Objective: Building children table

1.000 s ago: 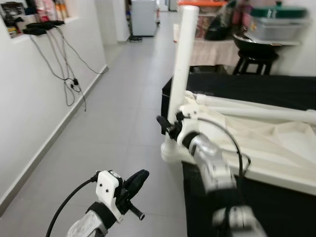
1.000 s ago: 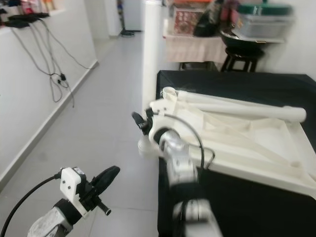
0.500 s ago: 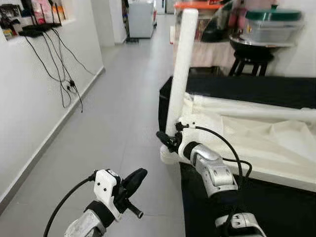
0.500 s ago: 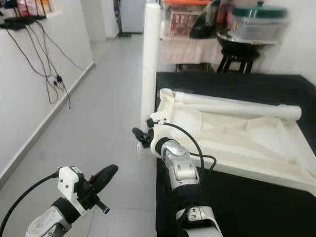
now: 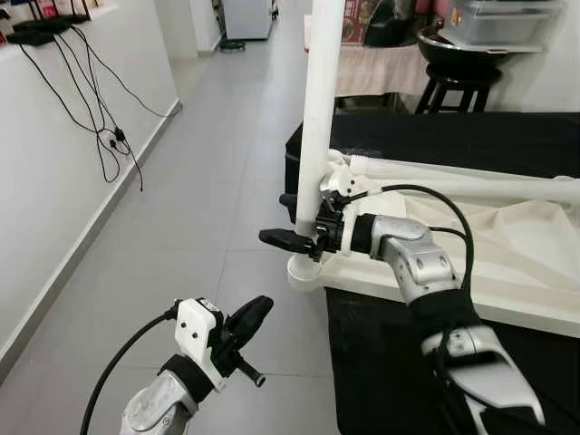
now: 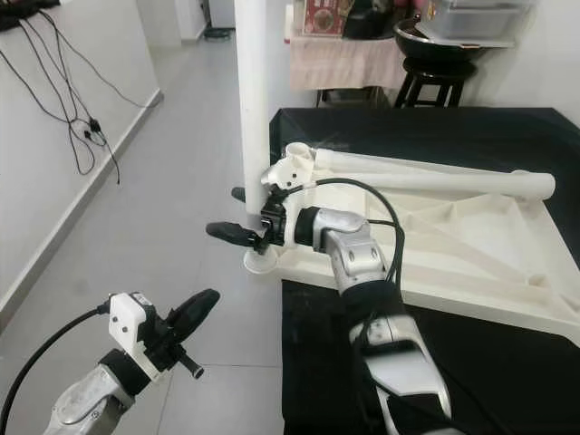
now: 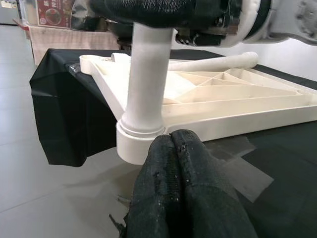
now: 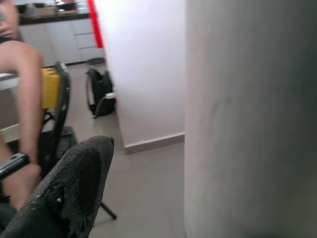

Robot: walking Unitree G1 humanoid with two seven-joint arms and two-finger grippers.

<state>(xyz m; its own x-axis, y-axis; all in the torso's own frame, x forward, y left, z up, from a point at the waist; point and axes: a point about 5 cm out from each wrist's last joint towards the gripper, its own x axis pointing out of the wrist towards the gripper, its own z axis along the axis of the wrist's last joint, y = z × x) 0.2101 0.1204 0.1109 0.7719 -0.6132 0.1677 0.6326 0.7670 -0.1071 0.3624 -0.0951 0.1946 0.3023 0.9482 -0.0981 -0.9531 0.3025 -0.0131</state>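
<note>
right gripper (image 5: 292, 220) spread around the upright white leg (image 5: 319, 109), at its base socket. left gripper (image 5: 246, 319) pressed together, low beside that leg.

Bright, even indoor light; head views sharp, right wrist view blurred.

A smooth, matt white plastic table leg (image 5: 319, 118) stands in a ribbed white plastic tabletop (image 6: 471, 245) on matt black cloth (image 5: 381, 362). Pale floor tiles (image 5: 208, 208) shine faintly. The fingers (image 7: 183, 198) look rough and rubbery.
</note>
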